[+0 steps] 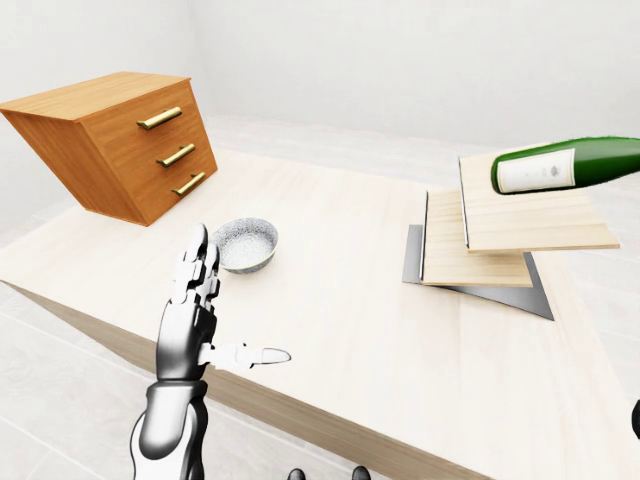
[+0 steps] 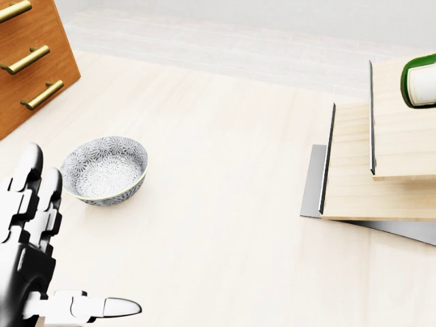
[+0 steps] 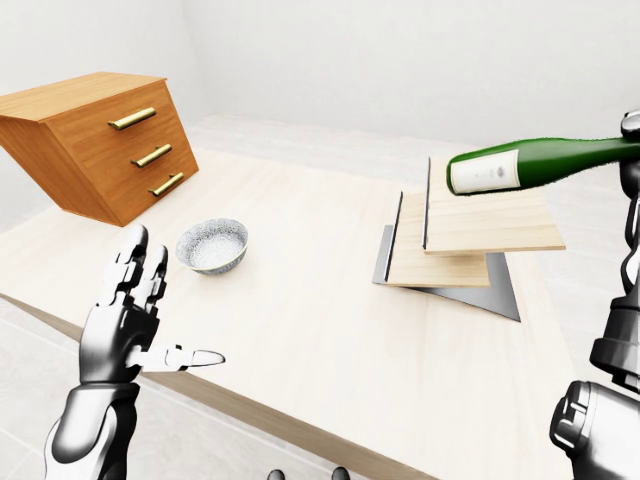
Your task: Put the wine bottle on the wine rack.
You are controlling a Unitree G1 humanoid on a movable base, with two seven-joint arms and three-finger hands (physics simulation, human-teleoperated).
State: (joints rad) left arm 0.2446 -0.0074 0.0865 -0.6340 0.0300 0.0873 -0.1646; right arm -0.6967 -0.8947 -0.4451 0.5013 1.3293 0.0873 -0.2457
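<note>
- One wooden drawer chest (image 1: 120, 140) with three brass handles stands at the surface's (image 1: 340, 290) far left corner.
- The left hand (image 1: 195, 300) hovers spread and empty over the near edge, beside one patterned bowl (image 1: 245, 244).
- One stepped wine rack (image 3: 455, 245) sits toward the right edge.
- One wine bottle (image 3: 535, 165) hangs level above the rack; the right hand's (image 3: 630, 130) grip on its neck lies at the frame edge, so I cannot tell its state.
- Judged step: carrying is nearly over; lowering onto the rack comes next.

place: bare simulated room, home-like | walls: plain white, pale tiled floor | furniture: long light-wood table (image 1: 330, 300), small wooden drawer chest (image 1: 115, 140) with brass handles | homeware: patterned bowl (image 2: 104, 169), stepped wood-and-metal wine rack (image 3: 450, 245) | no lab or shop gear
</note>
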